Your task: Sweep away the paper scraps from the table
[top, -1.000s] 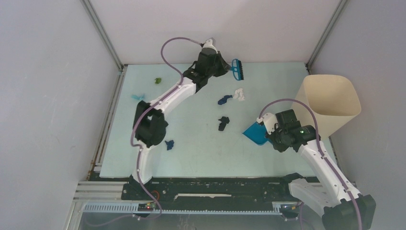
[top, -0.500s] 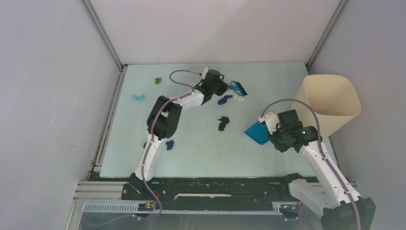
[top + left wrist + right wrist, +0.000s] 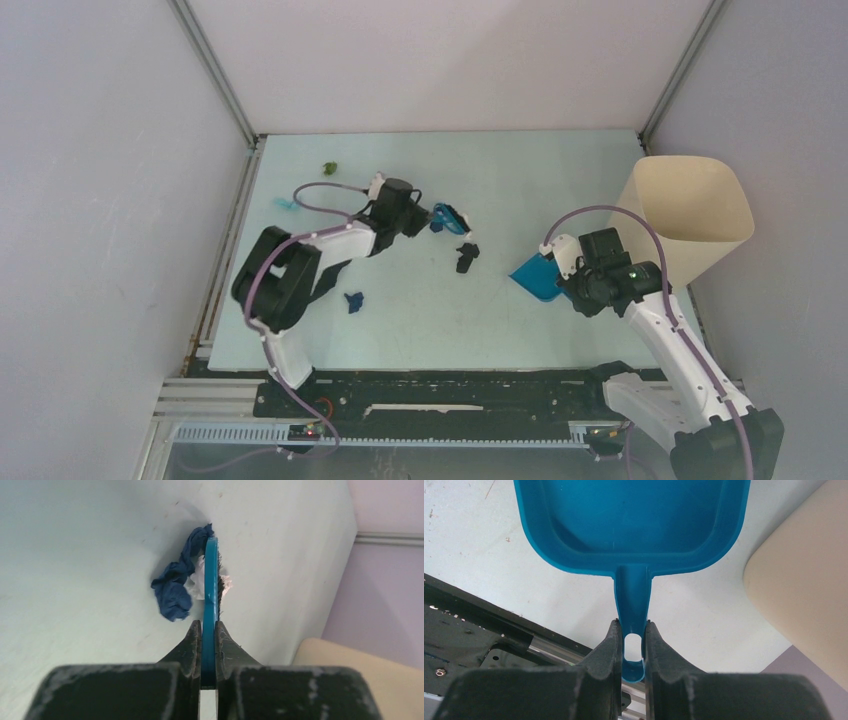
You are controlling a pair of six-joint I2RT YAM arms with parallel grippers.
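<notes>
Paper scraps bunch against the brush clamped in my left gripper, probably bound for the dustpan my right gripper pinches.

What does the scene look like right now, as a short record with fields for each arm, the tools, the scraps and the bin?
left jaws: shut on the brush
right jaws: shut on the dustpan handle
brush: edge-on, against a dark blue scrap and a white scrap
dustpan: nothing in it, left of the bin
loose scraps on the table: black scrap, blue scrap, green scrap, cyan scrap
bin: cream, at the table's right side
</notes>
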